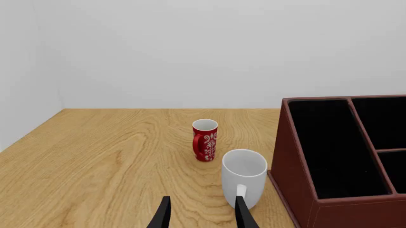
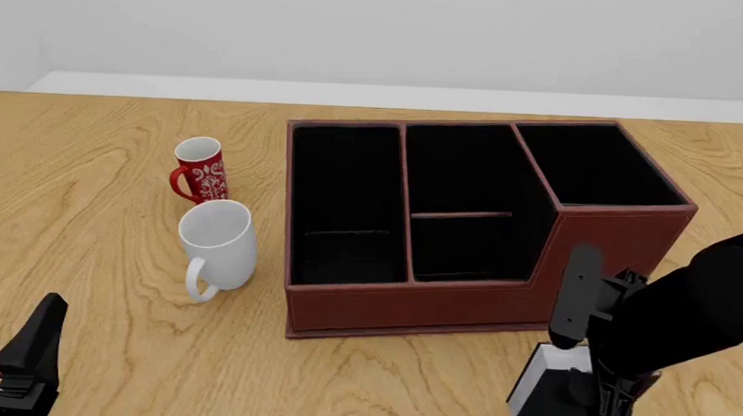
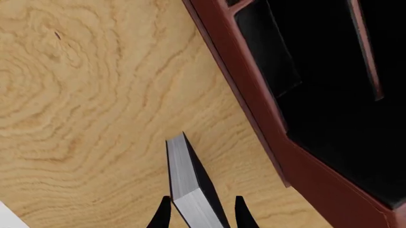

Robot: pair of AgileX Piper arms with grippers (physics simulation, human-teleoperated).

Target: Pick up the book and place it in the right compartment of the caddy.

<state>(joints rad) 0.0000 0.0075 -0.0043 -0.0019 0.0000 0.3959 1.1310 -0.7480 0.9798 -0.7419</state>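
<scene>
- I am seeing bright, even, diffuse light with no glare across my pale wooden table.
- Soft, faint shadows are lying beside my glossy white mug.
- All three renders are staying sharp, without blur or edge distortion.

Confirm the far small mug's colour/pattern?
Red mug with white ornamental print, white inside; left wrist view shows it best.

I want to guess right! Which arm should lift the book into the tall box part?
Right. Its tool already straddles the book, right in front of the caddy's right compartment. The left tool is far off, near the white mug.
</scene>
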